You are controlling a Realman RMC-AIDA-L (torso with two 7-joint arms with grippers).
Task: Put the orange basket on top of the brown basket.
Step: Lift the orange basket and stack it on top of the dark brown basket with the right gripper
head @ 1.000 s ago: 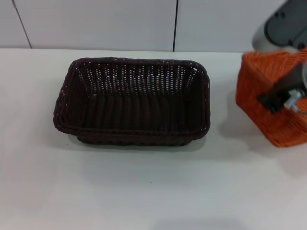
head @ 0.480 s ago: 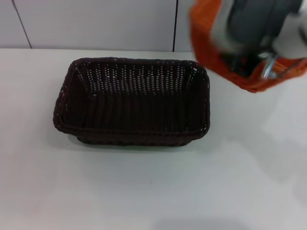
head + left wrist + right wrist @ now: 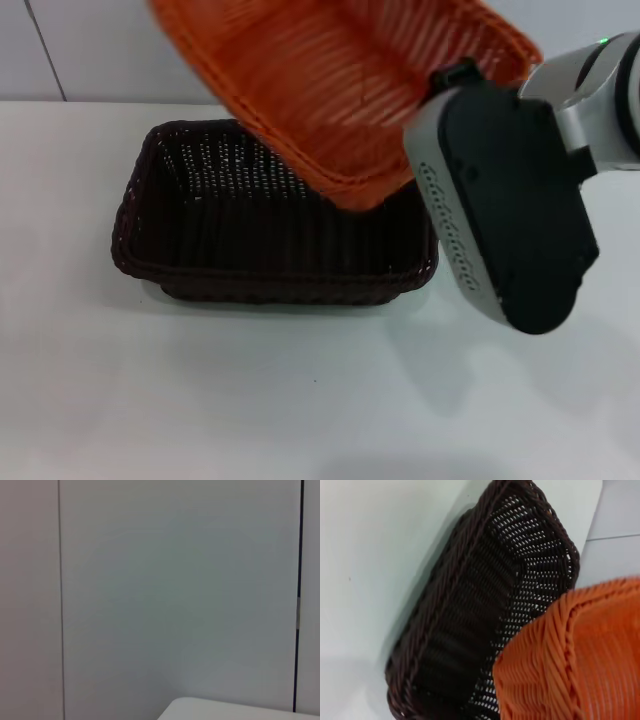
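Orange wicker fills the top of our head view: the orange basket [image 3: 345, 95] is up in the air, tilted so its open inside faces us, with one low corner hanging over the far right part of the brown basket [image 3: 270, 215]. We can't say for sure whether that corner touches the brown rim or just floats above it; from the right wrist camera the orange basket [image 3: 575, 655] overlaps the brown basket [image 3: 480, 610] at one end, and the gap between them isn't readable there either.

The brown basket sits flat on the white table [image 3: 300, 400], open side up, with the grey wall panels [image 3: 200, 50] behind it.

Our right gripper [image 3: 455, 80] is at the orange basket's right-hand rim, just beyond the right end of the brown basket, and the big black and silver wrist housing blocks most of it. Only a small dark bit shows at the rim, so the basket looks carried from that edge, but we honestly cannot tell how the fingers are set.

The left arm is parked somewhere out of the head view. Its wrist camera just looks at the wall [image 3: 175, 590] and a sliver of the table's corner [image 3: 240, 711], well away from the brown basket.
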